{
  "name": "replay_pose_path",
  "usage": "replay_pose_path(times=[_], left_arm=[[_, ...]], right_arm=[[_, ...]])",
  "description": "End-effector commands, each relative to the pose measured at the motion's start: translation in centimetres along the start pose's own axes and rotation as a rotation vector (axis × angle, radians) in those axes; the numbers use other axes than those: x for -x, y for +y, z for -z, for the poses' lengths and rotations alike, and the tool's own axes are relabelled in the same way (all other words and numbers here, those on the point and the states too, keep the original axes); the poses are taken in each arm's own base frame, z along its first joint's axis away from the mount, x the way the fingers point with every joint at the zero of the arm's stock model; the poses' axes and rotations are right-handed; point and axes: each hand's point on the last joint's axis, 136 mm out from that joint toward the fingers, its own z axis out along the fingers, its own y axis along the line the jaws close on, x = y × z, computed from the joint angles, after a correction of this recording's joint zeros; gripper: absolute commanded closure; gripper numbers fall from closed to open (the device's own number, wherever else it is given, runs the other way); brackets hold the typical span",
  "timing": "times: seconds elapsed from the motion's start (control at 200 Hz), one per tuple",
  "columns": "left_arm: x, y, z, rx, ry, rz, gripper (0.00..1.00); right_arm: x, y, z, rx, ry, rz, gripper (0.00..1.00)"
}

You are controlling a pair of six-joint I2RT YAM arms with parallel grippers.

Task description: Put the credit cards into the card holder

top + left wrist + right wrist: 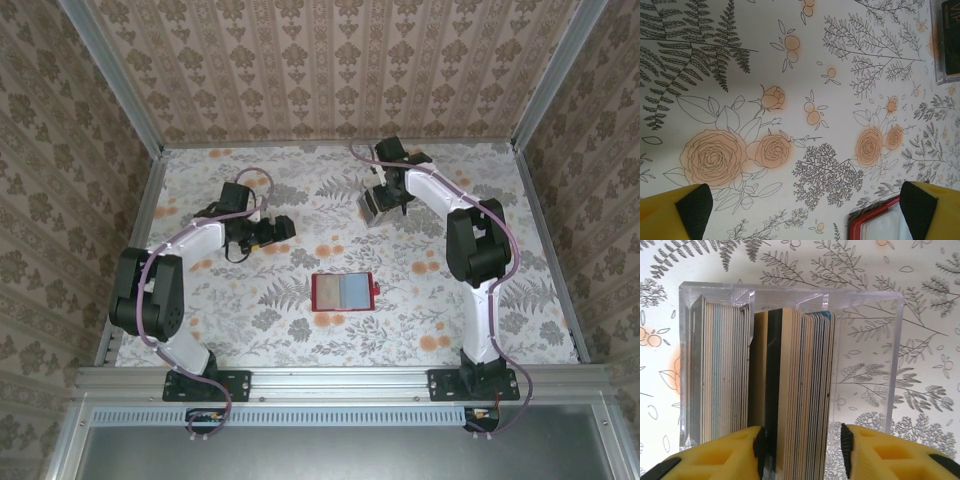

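Left arm (165,280): elbow folded low at the left side, forearm reaching inward. Left gripper (270,230) points right — jaws spread wide, the black-padded yellow fingertips (694,207) sitting at opposite bottom corners of the wrist view. Right arm (478,250): upright, forearm stretched forward and left. Right gripper (383,203) points down — jaws partly apart, not closed.

Top camera looks down from behind; wrist cameras face the table (300,335) closely, left sharing the card holder (325,291) (860,226).
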Motion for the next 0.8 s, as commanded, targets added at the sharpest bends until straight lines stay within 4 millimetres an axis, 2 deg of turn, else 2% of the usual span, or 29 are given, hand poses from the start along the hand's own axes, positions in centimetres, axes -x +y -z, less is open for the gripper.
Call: replay_pose_path(times=[0.0, 0.315, 0.66, 0.795], left_arm=[[0.1, -0.4, -0.4, -0.014, 0.000, 0.007, 0.00], [-0.2, -0.3, -0.8, -0.014, 0.008, 0.012, 0.00], [-0.4, -0.4, -1.2, -0.014, 0.020, 0.010, 0.00], [-0.5, -0.3, -1.4, -0.014, 0.026, 0.013, 0.00]], right_arm=[[0.6, -1.8, 0.6, -0.092, -0.018, 0.005, 0.55], [0.9, -2.3, 1.2, -0.140, -0.030, 0.038, 0.59], [1.0, -2.2, 1.8, -0.184, -0.041, 0.082, 0.66], [1.0, -2.2, 2.0, -0.192, -0.044, 0.097, 0.73]])
